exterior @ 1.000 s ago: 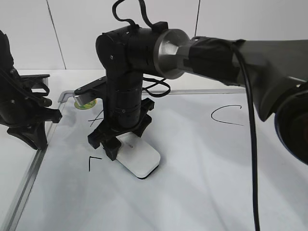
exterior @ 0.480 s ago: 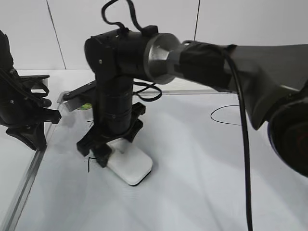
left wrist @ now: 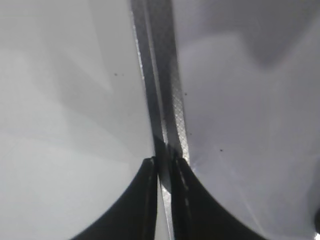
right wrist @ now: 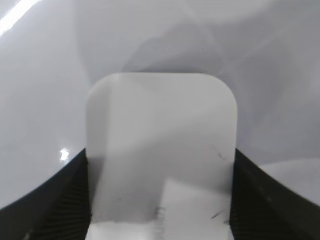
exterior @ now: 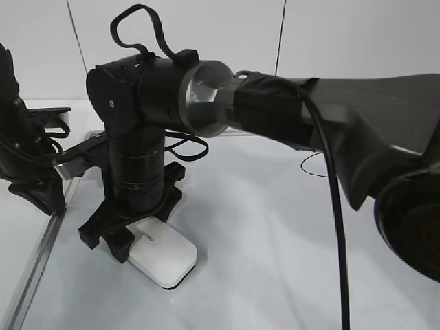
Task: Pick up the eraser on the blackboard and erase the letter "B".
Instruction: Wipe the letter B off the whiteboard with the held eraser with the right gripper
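right end effector (right wrist: 160, 200) clamped on eraser (exterior: 165, 256), flat on blackboard (exterior: 289, 261), left end effector (left wrist: 165, 172) closed, empty

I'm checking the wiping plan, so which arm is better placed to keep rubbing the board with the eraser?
Right. The right gripper already clamps the eraser flat on the blackboard. The left gripper sits shut at the board's frame, off to the side.
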Controlling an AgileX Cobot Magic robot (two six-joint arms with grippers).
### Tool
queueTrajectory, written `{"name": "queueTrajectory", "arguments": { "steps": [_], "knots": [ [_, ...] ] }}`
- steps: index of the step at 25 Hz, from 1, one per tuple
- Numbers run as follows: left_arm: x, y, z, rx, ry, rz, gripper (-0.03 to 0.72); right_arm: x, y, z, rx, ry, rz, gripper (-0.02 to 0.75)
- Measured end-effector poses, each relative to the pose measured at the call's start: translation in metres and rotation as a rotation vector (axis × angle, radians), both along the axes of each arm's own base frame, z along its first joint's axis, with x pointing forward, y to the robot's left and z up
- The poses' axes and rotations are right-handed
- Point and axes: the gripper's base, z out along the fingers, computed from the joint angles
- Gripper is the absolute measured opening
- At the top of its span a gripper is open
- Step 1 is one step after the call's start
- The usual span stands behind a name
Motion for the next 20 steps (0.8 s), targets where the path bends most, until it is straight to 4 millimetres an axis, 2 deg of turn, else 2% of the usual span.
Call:
{"name": "queueTrajectory", "arguments": {
  "steps": [10, 20],
  "knots": [
    [0.000, 0.000, 0.000, 0.000, 0.001, 0.000, 0.038, 0.005, -0.004, 0.000, -0.015, -0.013, -0.029, 0.562],
    [0.000, 0.000, 0.000, 0.000, 0.001, 0.000, 0.038, 0.039, -0.032, 0.001, -0.016, -0.032, -0.135, 0.562]
  ]
}}
